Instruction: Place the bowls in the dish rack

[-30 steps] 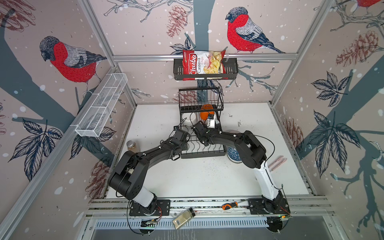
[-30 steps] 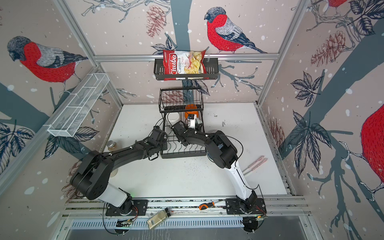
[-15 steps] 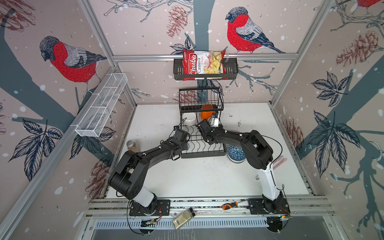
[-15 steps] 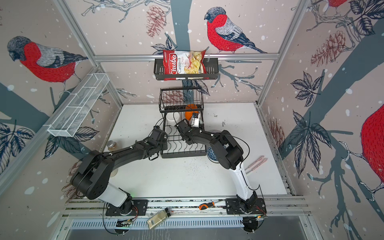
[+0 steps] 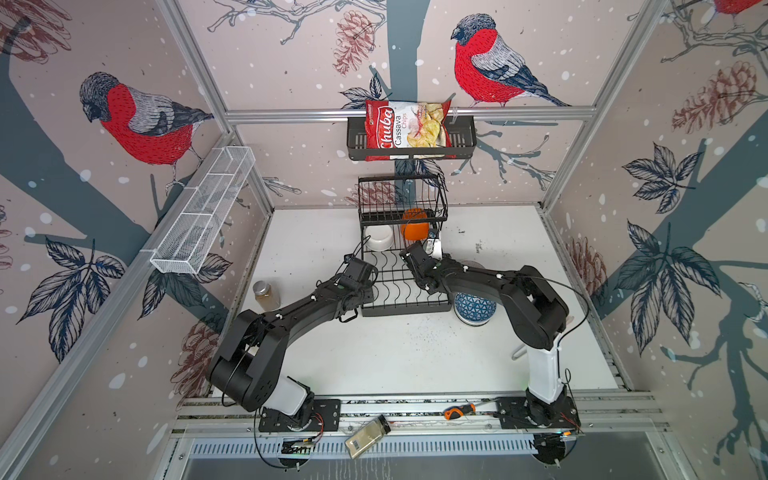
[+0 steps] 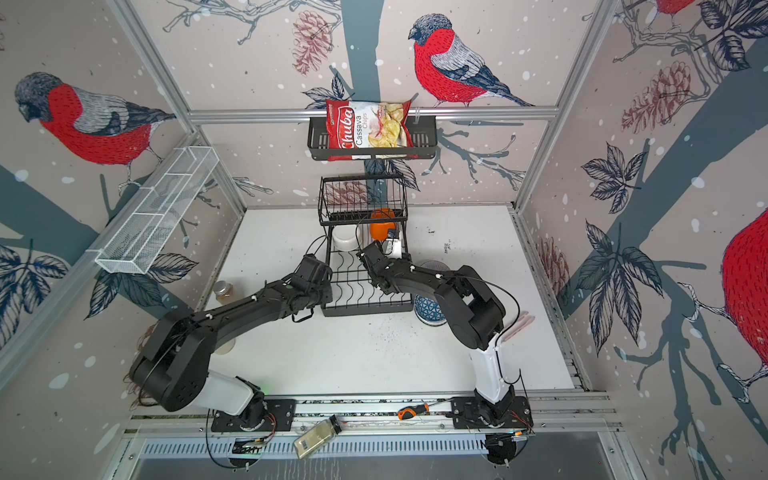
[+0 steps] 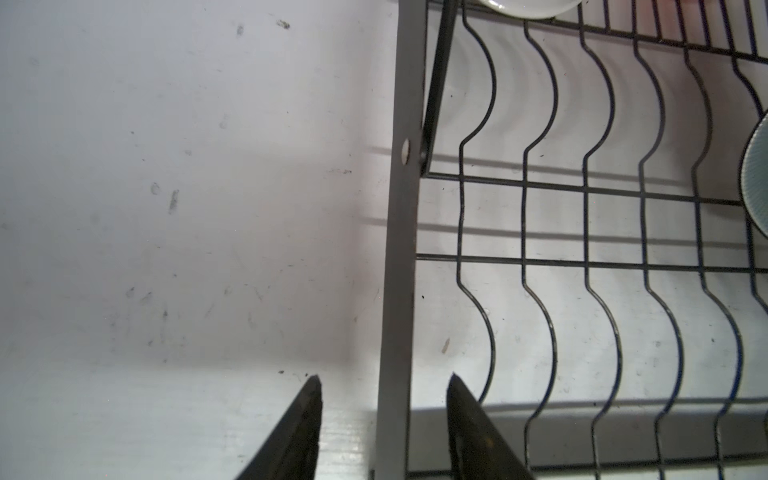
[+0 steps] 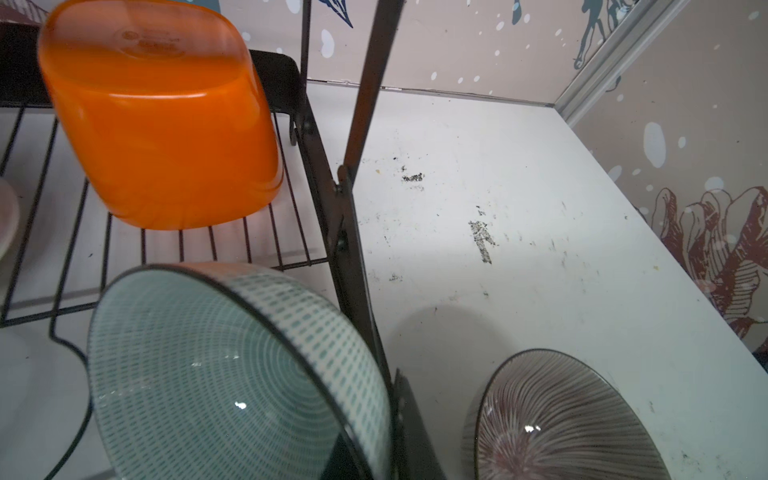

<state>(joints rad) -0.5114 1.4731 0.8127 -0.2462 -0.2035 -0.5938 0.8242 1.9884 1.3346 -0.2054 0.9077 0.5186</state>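
The left hand [image 7: 384, 377] has just loosened off the rack's [image 5: 405, 309] side rail [image 7: 399, 249], now parted astride it, while the right hand [image 5: 432, 248] stays pinched on the green bowl's [image 8: 216, 374] rim, tilted over the rack beside the orange bowl [image 8: 158, 124], so placement looks near.

This is a robot test cell in a lab. An aluminium frame [image 5: 291, 115] holds bullfinch-printed walls [image 5: 141, 124]. The left arm [image 5: 291, 316] and right arm [image 5: 498, 286] are bolted to a metal rail [image 5: 415, 405] along the near edge of a scuffed white desk [image 5: 395, 357]. A screwdriver [image 5: 456, 411] lies on the rail. On the far side are household items, a dish rack [image 5: 405, 311] and a cassava chips bag [image 5: 405, 126].
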